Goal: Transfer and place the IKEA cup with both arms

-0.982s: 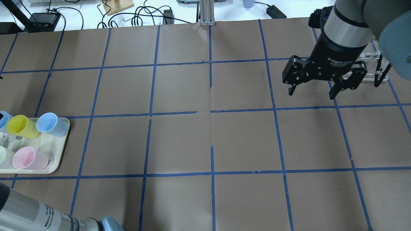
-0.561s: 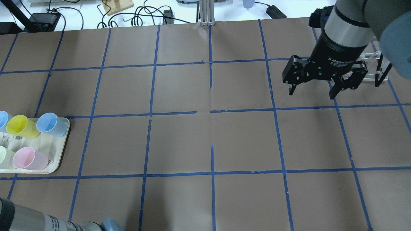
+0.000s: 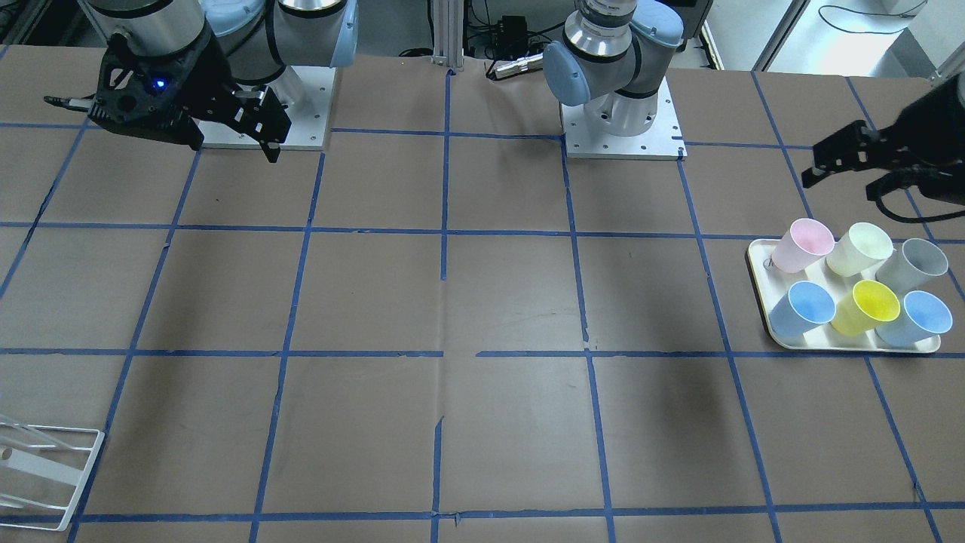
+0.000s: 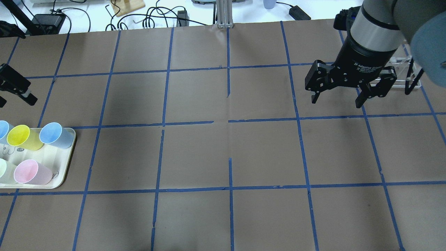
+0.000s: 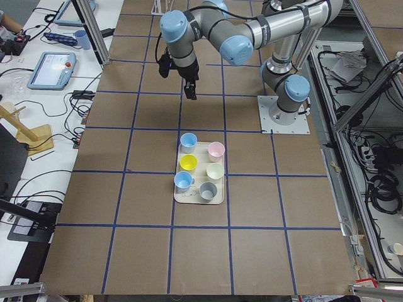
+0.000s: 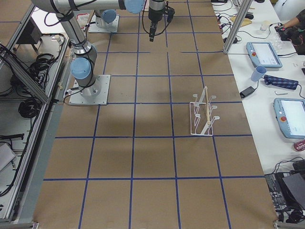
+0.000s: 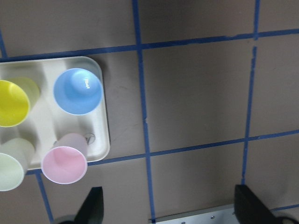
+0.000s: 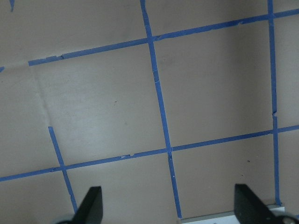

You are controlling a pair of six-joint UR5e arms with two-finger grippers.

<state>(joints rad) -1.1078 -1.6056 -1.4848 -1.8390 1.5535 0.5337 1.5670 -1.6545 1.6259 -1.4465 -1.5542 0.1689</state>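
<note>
Two near-identical light-blue cups stand upright on the cream tray (image 4: 66, 170): one at the corner nearest the table's middle (image 4: 52, 134) (image 3: 803, 309) (image 7: 78, 91), one at the outer end (image 3: 916, 317). I cannot tell which is the IKEA cup. My left gripper (image 7: 170, 210) is open and empty, high up near the tray and clear of the cups. It shows at the overhead view's left edge (image 4: 15, 90). My right gripper (image 4: 337, 103) (image 8: 169, 210) is open and empty above bare table at the far right.
The tray also holds a yellow cup (image 3: 867, 308), a pink cup (image 3: 803, 245), a pale green cup (image 3: 859, 249) and a grey cup (image 3: 912, 264). A white wire rack (image 4: 404, 73) (image 6: 202, 114) stands behind the right gripper.
My left arm has swung out of the overhead view's bottom left corner, and its gripper now shows at the left edge beyond the tray. The right gripper has barely shifted.
</note>
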